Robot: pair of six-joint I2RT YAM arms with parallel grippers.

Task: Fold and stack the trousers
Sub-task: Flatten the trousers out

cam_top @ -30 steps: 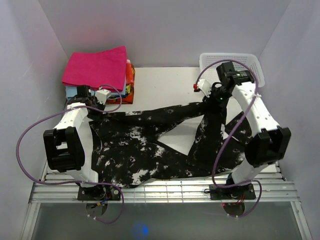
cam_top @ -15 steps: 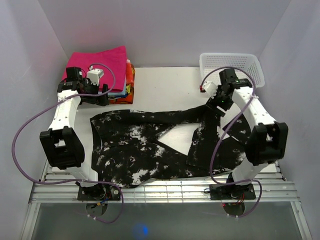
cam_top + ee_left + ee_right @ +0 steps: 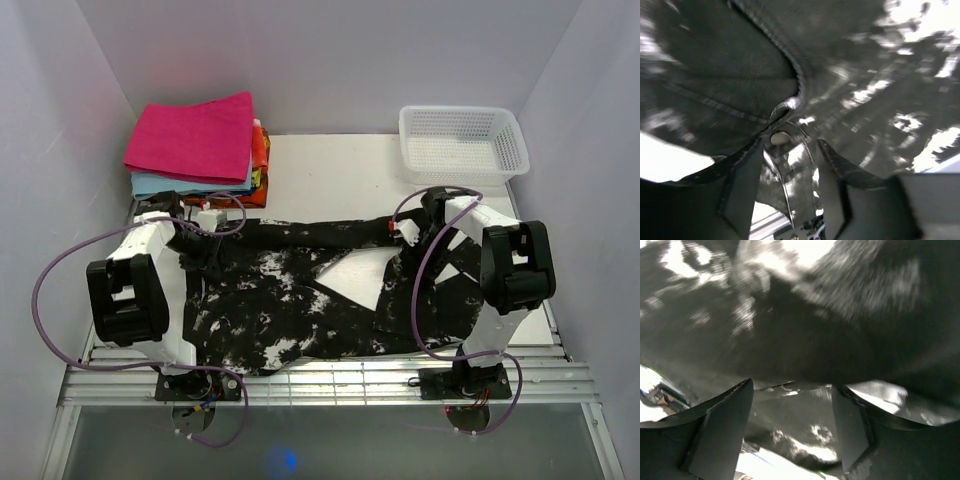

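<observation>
Laid out flat on the white surface (image 3: 330, 165), just on the near side of the stack of folded cloths topped in magenta-pink (image 3: 195, 135) and stretching away to that stack's right: the long black soft-fabric trousers with white bleach-like splotches (image 3: 260, 300). Waist end closest to the stack, legs farther from it, with a wedge of bare surface between them. Looks like a half-made fold, one leg doubled back, though hard to read for sure.

Down low at the waistband corner nearest the stack: the left gripper (image 3: 791, 150), jaws parted to a middling gap, astride the cloth by a small pale button (image 3: 780, 138) but pinching nothing. Well to the stack's right, over the leg fabric: the right gripper (image 3: 792, 386), jaws likewise apart, cloth in front of them, nothing clamped.

Probably set at opposite ends of the edge facing the stack so as to lift it evenly and carry it over for the next fold. Stacking not yet done.
</observation>
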